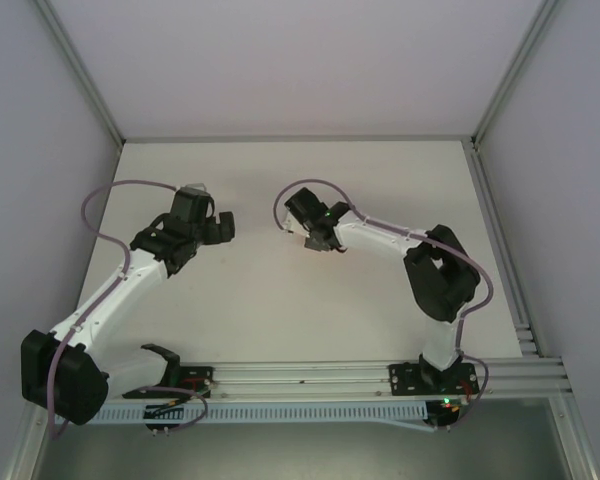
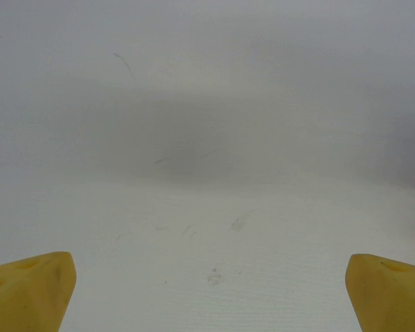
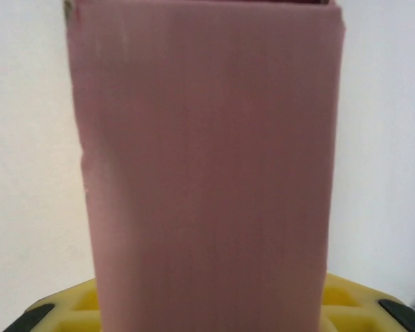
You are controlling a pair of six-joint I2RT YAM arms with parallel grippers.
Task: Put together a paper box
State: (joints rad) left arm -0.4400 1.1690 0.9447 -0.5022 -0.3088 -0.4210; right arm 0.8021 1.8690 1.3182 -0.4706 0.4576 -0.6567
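The paper box [image 3: 207,159] is a pink flat rectangular piece standing right in front of the right wrist camera. It reaches from between the yellow fingers [image 3: 62,308] up to the top of that view. My right gripper [image 3: 211,308] has its jaws drawn in against the box's two long edges, yellow showing tight on either side. From above, the right gripper [image 1: 320,235] hangs over the middle of the table and covers the box. My left gripper [image 1: 225,228] is to its left, apart from it. It is wide open [image 2: 211,283] over bare table with nothing between its fingers.
The white table [image 1: 280,300] is closed in by grey walls and aluminium frame posts [image 1: 500,230] at the sides. A rail with cable runs along the near edge [image 1: 310,375]. Faint scuff marks [image 2: 214,277] show on the surface under the left gripper.
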